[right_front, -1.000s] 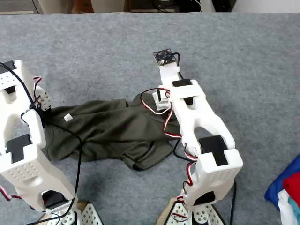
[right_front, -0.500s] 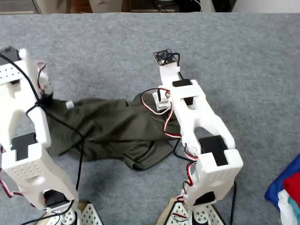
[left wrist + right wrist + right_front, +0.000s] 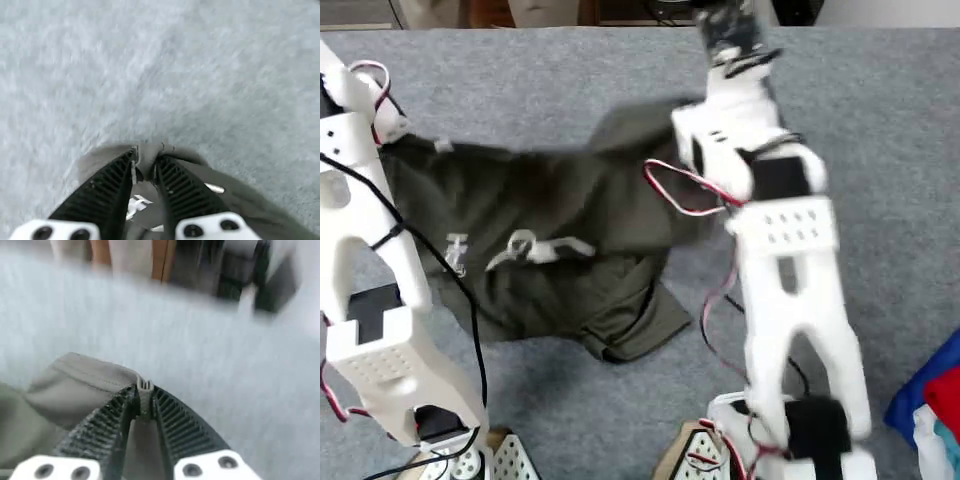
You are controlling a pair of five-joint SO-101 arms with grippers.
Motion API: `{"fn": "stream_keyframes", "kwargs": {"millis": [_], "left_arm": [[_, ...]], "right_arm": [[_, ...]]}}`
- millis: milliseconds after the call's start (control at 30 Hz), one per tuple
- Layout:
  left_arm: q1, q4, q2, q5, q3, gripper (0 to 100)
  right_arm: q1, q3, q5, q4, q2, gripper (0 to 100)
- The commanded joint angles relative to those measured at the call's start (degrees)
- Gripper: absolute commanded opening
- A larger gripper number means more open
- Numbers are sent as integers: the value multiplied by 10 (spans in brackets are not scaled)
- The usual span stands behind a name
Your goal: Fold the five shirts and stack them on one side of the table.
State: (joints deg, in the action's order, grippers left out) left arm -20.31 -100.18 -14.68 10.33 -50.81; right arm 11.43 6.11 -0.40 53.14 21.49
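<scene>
Early days, by my reckoning: the olive shirt (image 3: 555,255) lies unfolded across the left-centre of the high view, its upper edge clamped in both the left hand (image 3: 145,167) and the right hand (image 3: 144,401), while more coloured shirts (image 3: 932,402) sit bunched at the lower-right edge of the desk (image 3: 885,150).

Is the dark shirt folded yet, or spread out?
Spread, not folded: the shirt stretches between the left gripper and right gripper, each pinching an edge.

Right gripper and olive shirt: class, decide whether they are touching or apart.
Touching. The right wrist view shows the right gripper closed on a fold of the olive shirt.
</scene>
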Motion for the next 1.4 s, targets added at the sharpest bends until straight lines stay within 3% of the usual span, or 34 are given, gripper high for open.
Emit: {"fn": "stream_keyframes", "kwargs": {"millis": [0, 333, 600, 733, 1133, 1367], "left_arm": [[28, -6, 78, -31, -47, 18], [55, -6, 291, -41, -70, 19], [56, -5, 428, -41, -70, 19], [114, 47, 468, -40, -86, 19], [112, 35, 475, -42, -73, 19], [108, 53, 474, -42, 116, 19]], "right_arm": [[-8, -95, 8, 1, 74, 4], [-12, -386, 11, 5, 93, 4], [-12, -548, 98, 13, 94, 4], [-12, -599, 132, 29, 90, 4], [-12, -586, 164, 33, 94, 4], [-7, -385, 161, 26, 84, 4]]}}
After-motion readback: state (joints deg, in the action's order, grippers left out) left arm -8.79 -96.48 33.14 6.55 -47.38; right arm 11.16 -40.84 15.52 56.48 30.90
